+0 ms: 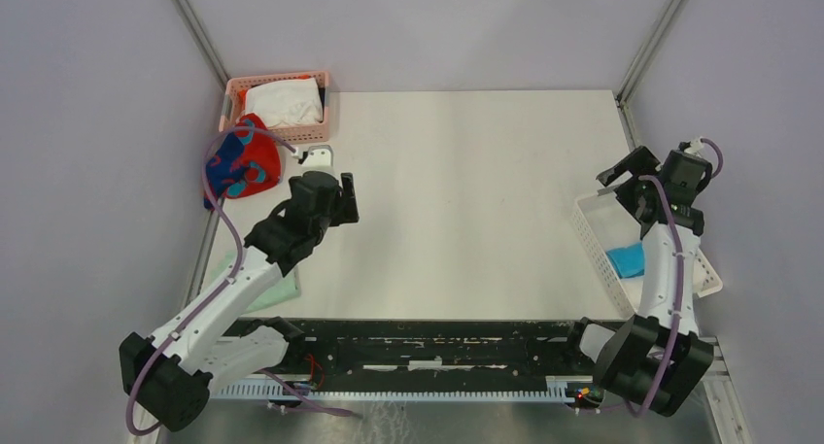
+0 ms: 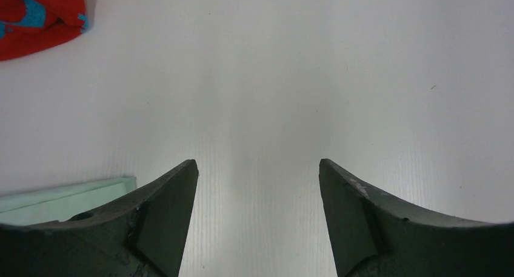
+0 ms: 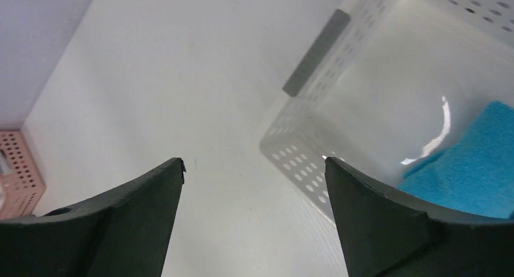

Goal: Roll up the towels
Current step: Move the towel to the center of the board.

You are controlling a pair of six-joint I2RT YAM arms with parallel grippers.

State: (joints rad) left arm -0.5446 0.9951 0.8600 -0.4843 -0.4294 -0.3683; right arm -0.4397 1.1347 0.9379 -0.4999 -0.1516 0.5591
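Note:
The white towel (image 1: pixel 283 102) lies in the pink basket (image 1: pixel 313 131) at the back left. The red towel with dark-blue blotches (image 1: pixel 241 159) lies crumpled on the table in front of that basket; its corner shows in the left wrist view (image 2: pixel 36 19). The turquoise-blue towel (image 1: pixel 628 259) lies in the white basket (image 1: pixel 586 228) at the right, also in the right wrist view (image 3: pixel 473 162). My left gripper (image 1: pixel 345 196) is open and empty over bare table, right of the red towel. My right gripper (image 1: pixel 627 177) is open and empty above the white basket's far end.
A pale mint-green folded cloth (image 1: pixel 277 287) lies under my left arm near the table's left edge, its corner in the left wrist view (image 2: pixel 60 195). The small white piece near the pink basket is part of my left gripper. Metal frame posts stand at the back corners.

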